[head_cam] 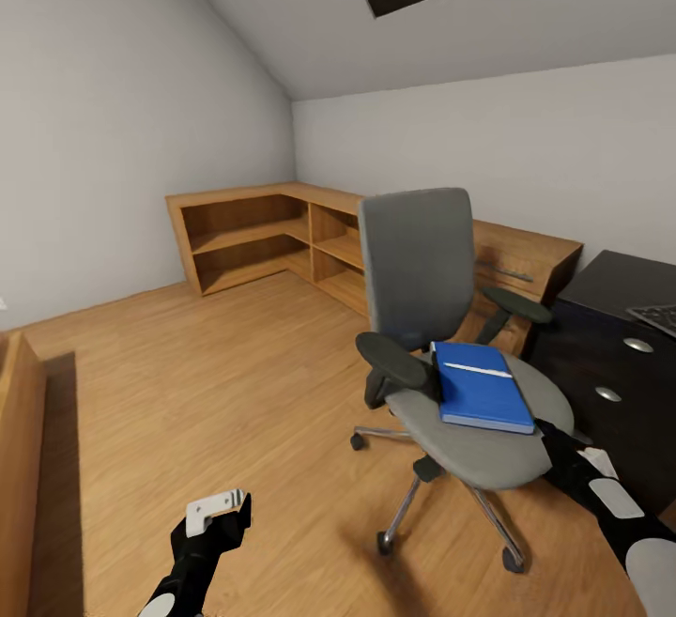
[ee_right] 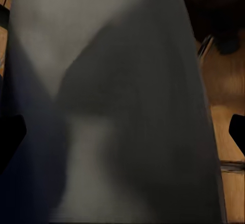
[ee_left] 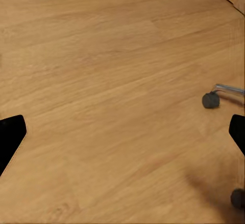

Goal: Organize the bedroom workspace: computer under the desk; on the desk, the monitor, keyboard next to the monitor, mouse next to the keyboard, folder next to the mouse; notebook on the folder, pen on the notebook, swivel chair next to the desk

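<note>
Both grippers hang low beside the swivel chair (head_cam: 441, 316), left gripper (head_cam: 221, 514) over bare wood floor (head_cam: 188, 382), right gripper (head_cam: 554, 443) against the seat edge.

Head view: blue folder (head_cam: 479, 392) lies on the seat, pen (head_cam: 477, 370) on top; desk (head_cam: 620, 335) stands just beyond. Left wrist view: fingertips (ee_left: 11, 134) spread, castor (ee_left: 210, 100) ahead. Right wrist view: grey seat close, jaws spread.

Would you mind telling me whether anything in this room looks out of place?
Yes: the blue folder lies on the swivel chair's seat with a slim white pen on top, not on the black desk at right.
</note>
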